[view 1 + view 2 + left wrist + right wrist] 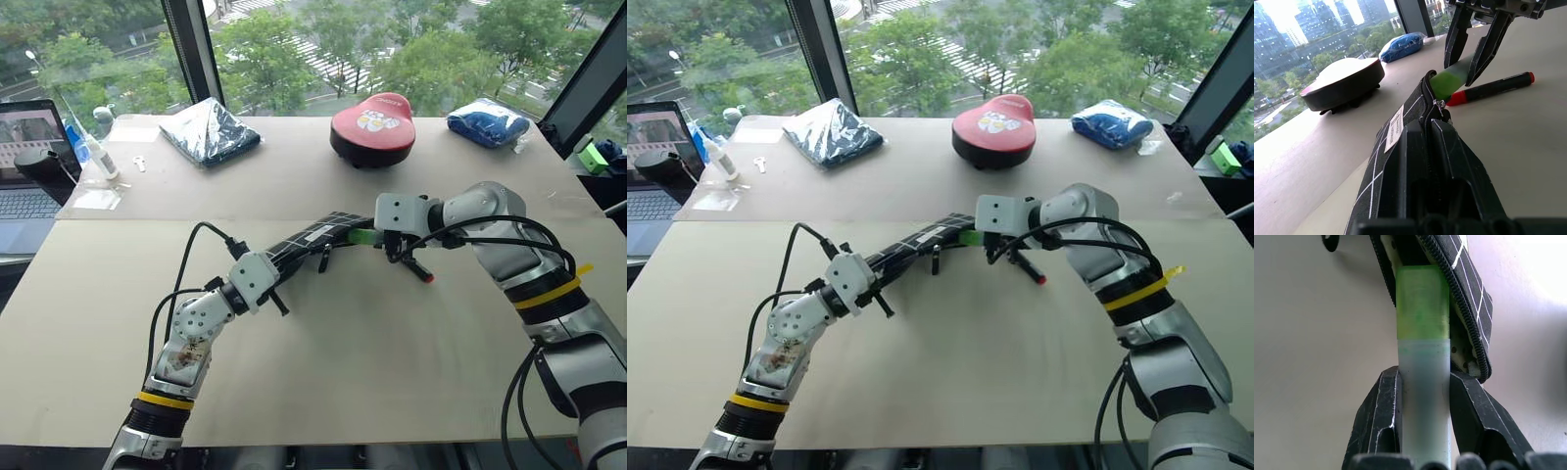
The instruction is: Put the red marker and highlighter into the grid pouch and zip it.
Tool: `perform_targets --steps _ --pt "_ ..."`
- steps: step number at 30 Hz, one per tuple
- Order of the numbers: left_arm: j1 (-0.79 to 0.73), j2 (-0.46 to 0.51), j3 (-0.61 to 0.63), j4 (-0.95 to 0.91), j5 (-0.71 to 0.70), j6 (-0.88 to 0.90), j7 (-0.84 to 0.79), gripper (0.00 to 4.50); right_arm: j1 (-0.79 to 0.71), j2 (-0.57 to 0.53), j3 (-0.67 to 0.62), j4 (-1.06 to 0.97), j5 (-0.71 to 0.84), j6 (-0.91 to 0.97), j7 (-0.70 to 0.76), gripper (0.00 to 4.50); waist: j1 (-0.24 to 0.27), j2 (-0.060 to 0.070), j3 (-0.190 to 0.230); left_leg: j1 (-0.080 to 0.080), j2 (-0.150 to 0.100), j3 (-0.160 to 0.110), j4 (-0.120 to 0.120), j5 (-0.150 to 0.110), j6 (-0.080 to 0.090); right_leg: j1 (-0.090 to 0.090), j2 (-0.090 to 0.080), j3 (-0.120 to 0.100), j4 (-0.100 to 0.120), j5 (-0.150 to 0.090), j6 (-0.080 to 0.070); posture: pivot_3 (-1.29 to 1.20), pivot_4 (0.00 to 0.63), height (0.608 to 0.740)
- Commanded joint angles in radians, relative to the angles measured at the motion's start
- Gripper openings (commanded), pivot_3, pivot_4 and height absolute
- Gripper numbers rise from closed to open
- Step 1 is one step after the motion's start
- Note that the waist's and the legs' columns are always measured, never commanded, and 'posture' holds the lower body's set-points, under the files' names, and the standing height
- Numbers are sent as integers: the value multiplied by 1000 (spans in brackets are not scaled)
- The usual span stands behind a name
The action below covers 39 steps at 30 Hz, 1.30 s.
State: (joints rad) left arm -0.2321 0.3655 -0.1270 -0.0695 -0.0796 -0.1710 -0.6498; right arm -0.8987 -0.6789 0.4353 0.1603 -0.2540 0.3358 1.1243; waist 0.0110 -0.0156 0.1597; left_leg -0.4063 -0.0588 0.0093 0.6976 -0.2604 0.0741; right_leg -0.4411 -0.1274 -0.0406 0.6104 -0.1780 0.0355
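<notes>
Right end effector [1422,431] clamps the highlighter [1422,357] by its pale body, 2 black fingers [1376,421] on either side, green cap fwd. Cap tip sits at the open mouth of the grid pouch [313,238], just inside the zipper teeth; rest of the body still outside. From the head cam the right end effector [397,245] angles down and twd the robot's left, w/ the highlighter [364,236] bridging it and the pouch end.

Left end effector [279,277] is closed on the near end of the grid pouch [1400,142], holding it lifted off the surface [343,372] and tilted, open end up twd the right arm. White label faces out on the pouch side; zipper pull cord dangles below.

Red marker [1491,88] lies flat on the surface just beside the right fingers, not held, red cap nearest the pouch mouth.

Back of surface: red rounded case [372,127] mid, dark blue bagged cloth [209,130] to the left, blue bundle [488,122] to the right. Laptop [29,162] at far left edge.
</notes>
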Motion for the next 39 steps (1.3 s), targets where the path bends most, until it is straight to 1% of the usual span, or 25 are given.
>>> perform_targets --steps 1,4,5,7,9,11,13,16,20,24,27,30,33,35,39 --pt "-1 6 -3 -41 -2 -32 -6 0 -33 34 12 -35 -38 -35 -33 987 -1 0 0 0 0 0 0 0 0 0 0 0 0 0 0 0 150 740" --pt "-5 8 -3 -38 -6 -32 -7 0 13 100 25 -114 -50 -53 -92 987 -1 0 0 0 0 0 -1 0 0 0 0 0 0 0 0 0 150 740" --pt "-7 9 -3 -39 -8 -30 -6 0 37 118 23 -142 -41 -102 -114 987 -1 0 0 0 0 0 -1 0 0 -1 0 0 0 0 0 0 150 740" --pt "-9 9 -2 -40 -10 -27 -6 0 73 136 21 -173 -52 -117 -145 987 0 0 0 0 0 0 -1 0 -1 -1 1 0 0 0 0 0 150 740" --pt "-10 10 -2 -42 -11 -25 -7 0 116 141 25 -178 -76 -187 -196 987 4 0 0 0 0 0 -1 1 -1 0 0 0 0 0 0 0 150 740" --pt "-12 12 -1 -43 -14 -22 -8 0 142 121 41 -139 -128 -341 -276 987 4 0 0 0 -1 -1 0 1 -1 1 0 0 0 0 0 0 150 740" --pt "-14 14 0 -42 -17 -20 -10 0 157 120 39 -87 -146 -425 -325 987 1 0 0 0 -2 0 0 1 -1 0 0 0 0 0 0 0 150 740" --pt "-19 17 2 -37 -20 -21 -15 0 154 137 34 -6 -169 -529 -413 987 -3 0 0 2 -1 0 -1 1 -2 1 1 0 0 0 0 0 150 740" --pt "-30 16 5 -31 -22 -20 -16 0 129 145 18 75 -189 -606 -477 987 -6 0 0 2 0 0 -3 2 -4 0 3 0 0 0 0 0 150 740" --pt "-36 10 10 -32 -35 -16 -16 0 115 115 26 162 -241 -784 -573 987 -6 0 0 2 0 0 -2 2 -4 1 3 1 0 0 0 0 150 740" --pt "-38 2 18 -37 -54 -8 -13 0 121 90 29 237 -265 -862 -608 987 -5 0 0 2 0 0 -3 2 -4 1 3 1 0 0 0 0 150 740" --pt "-35 -9 28 -58 -111 8 -29 0 120 79 14 294 -259 -896 -625 987 -7 0 0 2 0 0 -3 2 -4 1 3 1 0 0 0 0 150 740" --pt "-27 -21 45 -85 -214 49 -66 0 121 75 -17 324 -223 -924 -634 987 -11 0 0 2 1 0 -3 2 -4 1 3 1 0 0 0 0 150 740" --pt "-23 -9 54 -81 -247 58 -100 0 127 67 -35 328 -199 -947 -632 987 -13 0 0 2 1 0 -3 2 -4 1 3 1 0 0 0 0 150 740" --pt "-20 38 110 -40 -328 79 -180 0 168 2 -67 314 -214 -1032 -671 987 -12 0 0 2 1 0 -3 2 -4 1 3 1 0 0 0 0 150 740"
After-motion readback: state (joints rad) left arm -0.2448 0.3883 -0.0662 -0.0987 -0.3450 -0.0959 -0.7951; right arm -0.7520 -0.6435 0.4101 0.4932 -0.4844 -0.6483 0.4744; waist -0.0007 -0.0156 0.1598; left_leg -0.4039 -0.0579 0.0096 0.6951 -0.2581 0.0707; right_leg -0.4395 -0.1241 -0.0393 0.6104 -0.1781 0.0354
